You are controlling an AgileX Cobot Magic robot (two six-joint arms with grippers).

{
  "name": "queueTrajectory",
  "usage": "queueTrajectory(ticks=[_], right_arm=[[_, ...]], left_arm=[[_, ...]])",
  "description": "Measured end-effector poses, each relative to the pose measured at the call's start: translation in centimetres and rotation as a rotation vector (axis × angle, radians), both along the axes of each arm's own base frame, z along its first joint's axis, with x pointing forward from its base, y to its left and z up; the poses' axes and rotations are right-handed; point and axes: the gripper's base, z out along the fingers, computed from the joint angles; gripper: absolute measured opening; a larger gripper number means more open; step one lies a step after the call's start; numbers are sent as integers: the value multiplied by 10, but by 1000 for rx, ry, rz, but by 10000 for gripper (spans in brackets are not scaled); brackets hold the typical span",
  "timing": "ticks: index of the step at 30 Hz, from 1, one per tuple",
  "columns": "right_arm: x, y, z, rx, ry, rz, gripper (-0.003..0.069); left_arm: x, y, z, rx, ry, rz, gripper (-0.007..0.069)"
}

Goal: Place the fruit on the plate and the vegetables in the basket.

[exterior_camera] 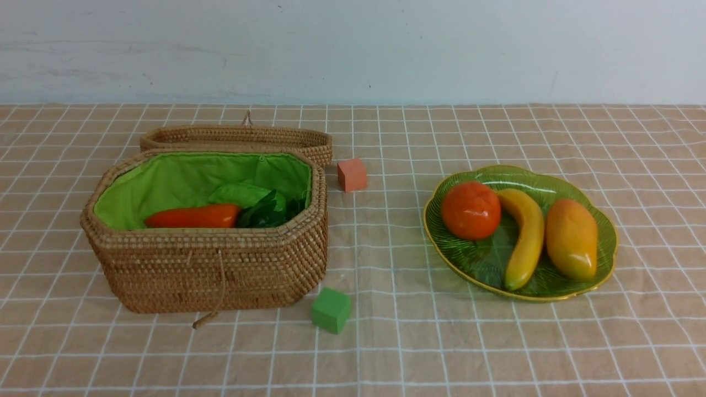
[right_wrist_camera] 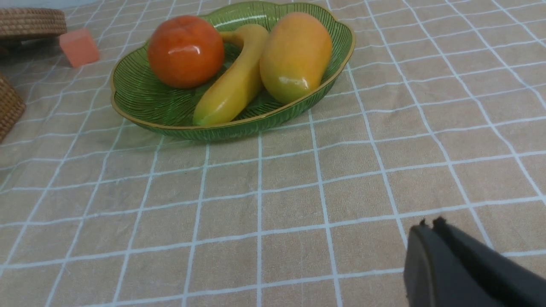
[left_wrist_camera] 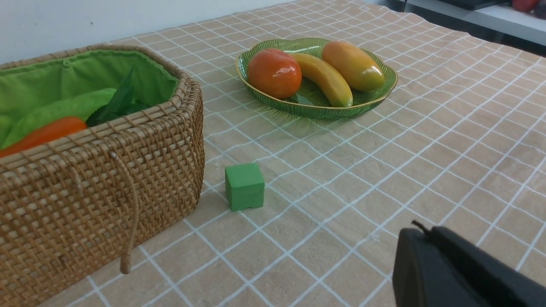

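The green ribbed plate [exterior_camera: 598,256] on the right holds a round persimmon [exterior_camera: 470,210], a banana [exterior_camera: 525,236] and a mango [exterior_camera: 571,238]. The wicker basket [exterior_camera: 220,264] with green lining on the left holds an orange-red carrot [exterior_camera: 193,216], dark green leaves [exterior_camera: 268,212] and a light-green gourd [exterior_camera: 242,194]; whatever lies deeper is hidden. Neither arm shows in the front view. My left gripper [left_wrist_camera: 420,232] is shut and empty, over bare cloth short of the basket [left_wrist_camera: 98,179] and plate [left_wrist_camera: 315,111]. My right gripper [right_wrist_camera: 428,228] is shut and empty, well short of the plate [right_wrist_camera: 140,102].
A shallow wicker lid [exterior_camera: 237,138] lies behind the basket. A small orange cube [exterior_camera: 352,175] sits beside the lid, and a small green cube [exterior_camera: 331,310] stands at the basket's front right corner. The table wears a tan checked cloth [exterior_camera: 386,342].
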Motion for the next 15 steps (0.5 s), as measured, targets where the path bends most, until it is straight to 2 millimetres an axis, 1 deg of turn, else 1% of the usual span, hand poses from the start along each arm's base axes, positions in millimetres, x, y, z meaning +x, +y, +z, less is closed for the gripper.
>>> queueTrajectory(ticks=[15], right_arm=[[0, 0, 0, 0, 1, 0, -3]], left_arm=[[0, 0, -5, 18, 15, 6, 21]])
